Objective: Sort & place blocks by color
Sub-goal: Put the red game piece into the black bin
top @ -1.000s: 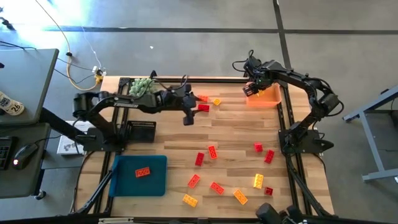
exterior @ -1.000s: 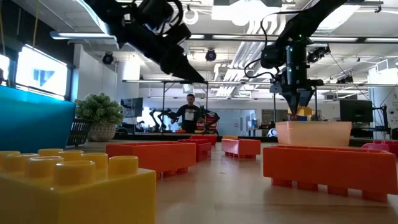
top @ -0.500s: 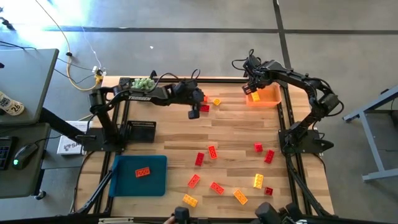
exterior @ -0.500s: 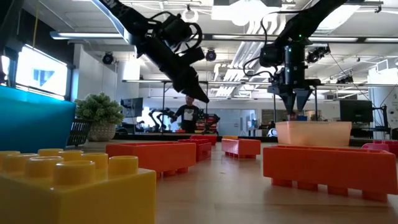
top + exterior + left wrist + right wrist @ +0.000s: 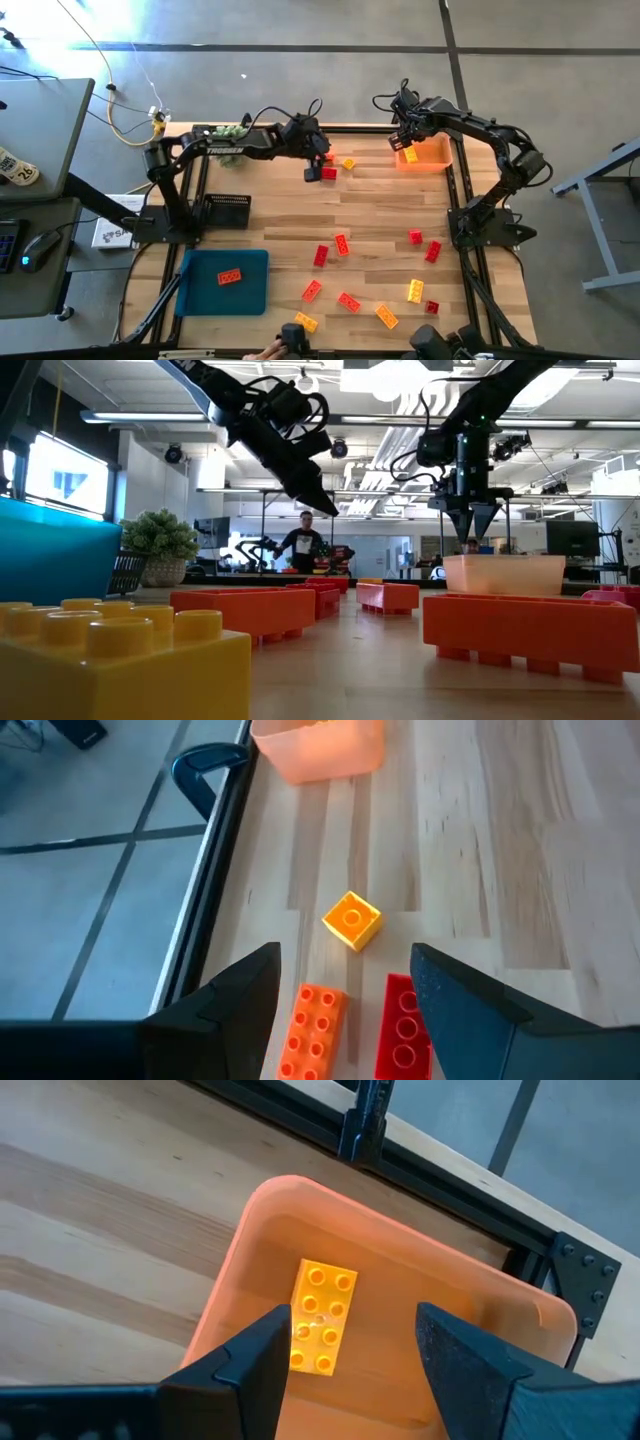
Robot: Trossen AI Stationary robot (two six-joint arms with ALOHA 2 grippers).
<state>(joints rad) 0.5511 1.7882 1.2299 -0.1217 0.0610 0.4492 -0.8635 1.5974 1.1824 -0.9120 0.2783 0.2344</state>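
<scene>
We found a yellow brick (image 5: pixel 322 1319) lying flat inside the peach bin (image 5: pixel 255 1260) at the tabletop's (image 5: pixel 380 215) far right corner, directly below the right tool (image 5: pixel 345 1345), whose fingers hung spread and empty above it. The right arm reached in from the tabletop's right edge, wrist bent down. Across the tabletop, the left tool (image 5: pixel 345 995) hovered, fingers apart and holding nothing, over an orange brick (image 5: pixel 312 1032) and a red brick (image 5: pixel 403 1032) lying side by side, with a small yellow upside-down brick (image 5: pixel 351 918) just beyond them. The left arm stretched along the far edge. Other red, orange and yellow bricks (image 5: pixel 345 243) lay scattered nearer the front, one on a blue tray (image 5: pixel 255 290).
</scene>
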